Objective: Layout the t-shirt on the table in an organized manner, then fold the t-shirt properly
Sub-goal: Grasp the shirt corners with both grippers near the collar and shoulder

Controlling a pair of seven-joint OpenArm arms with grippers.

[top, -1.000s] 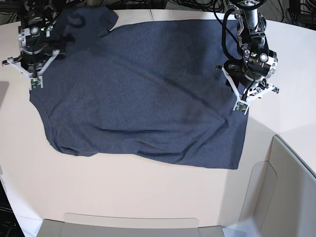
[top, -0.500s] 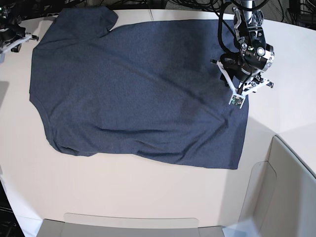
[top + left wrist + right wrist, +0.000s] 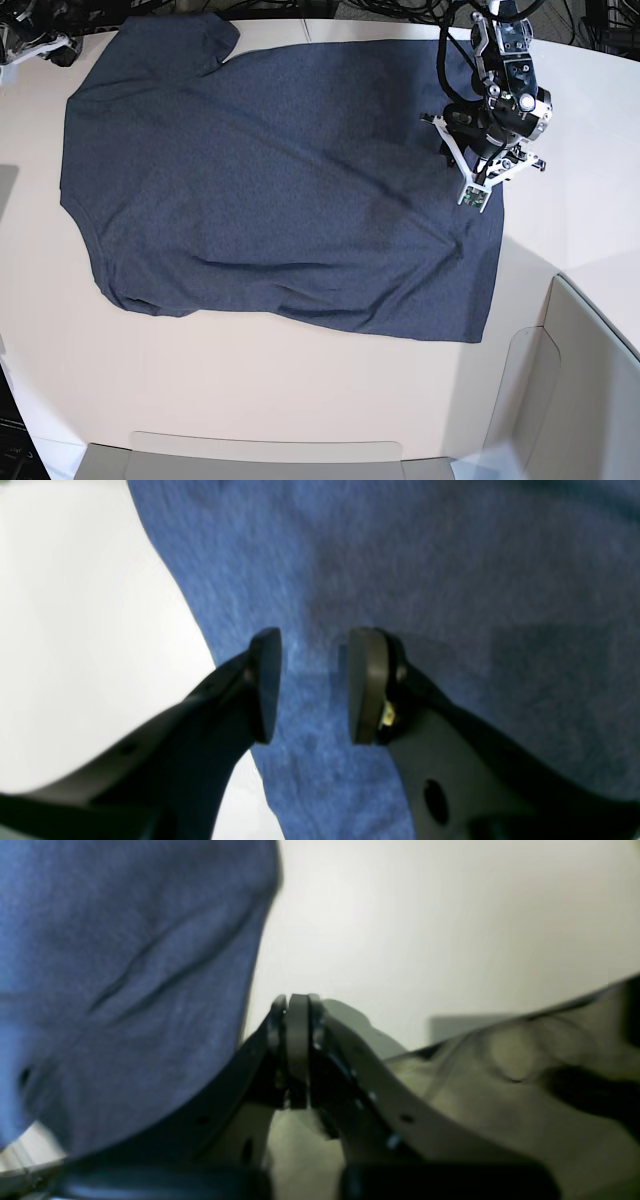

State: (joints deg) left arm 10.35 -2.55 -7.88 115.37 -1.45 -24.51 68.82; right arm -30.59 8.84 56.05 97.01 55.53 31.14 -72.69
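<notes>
the t-shirt lies spread over the middle of the desk, plain side up, with one sleeve bunched at the far corner and long soft ridges running across the body toward the hem. it is laid out roughly, not squarely, so you are at the tidying stage, before any fold.

your left pincer hangs over the cloth just inside its side edge, jaws apart with nothing between them; the left wrist view shows both pads above the fabric with the bare desk just beside. whether the tips touch the cloth cannot be told from here. your right pincer has its jaws pressed together on nothing, off the shirt near the far corner of the desk, with the cloth edge just beside it.

the risks, as a judgement: if you close the left pincer this far in from the edge, you may pinch a tuck of both layers instead of the border, and pulling then drags the whole shirt and deepens the ridges. if you lift one side alone, the far sleeve may stay crumpled. a fold made over those ridges will likely come out skewed.
</notes>
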